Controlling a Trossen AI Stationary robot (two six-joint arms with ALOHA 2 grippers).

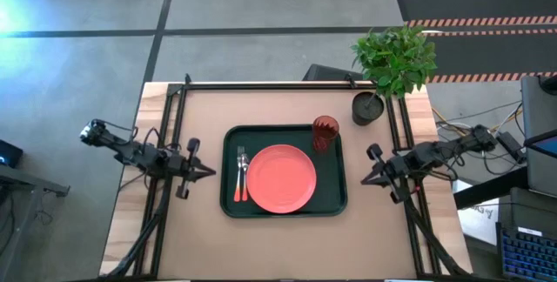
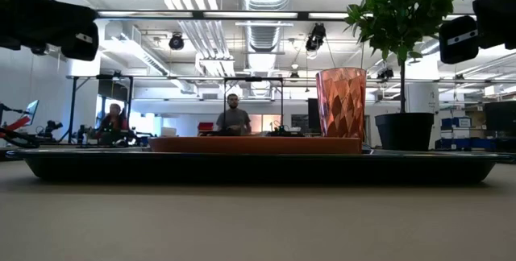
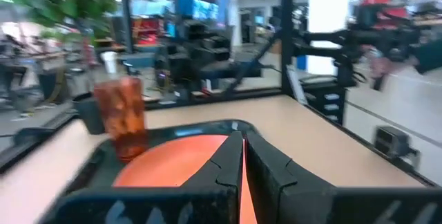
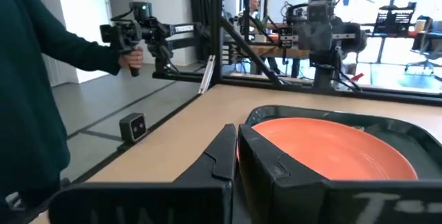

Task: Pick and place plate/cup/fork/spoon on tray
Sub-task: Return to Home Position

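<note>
The dark green tray (image 1: 233, 136) lies at the table's middle. The coral-orange plate (image 1: 283, 178) lies flat in it. The fork (image 1: 241, 173) and the spoon (image 1: 246, 180) lie side by side on the tray floor left of the plate. The red ribbed cup (image 1: 325, 131) stands upright at the tray's far right corner. My left gripper (image 1: 209, 171) is shut and empty, left of the tray. My right gripper (image 1: 365, 178) is shut and empty, right of the tray. The plate also shows in both wrist views (image 3: 173, 160) (image 4: 331, 146).
A potted green plant (image 1: 393, 58) in a dark pot (image 1: 367, 107) stands at the table's far right, just beyond the cup. A person's dark sleeve (image 4: 41, 51) and hand (image 4: 132, 58) show beside the table. Bare tabletop lies near the front edge.
</note>
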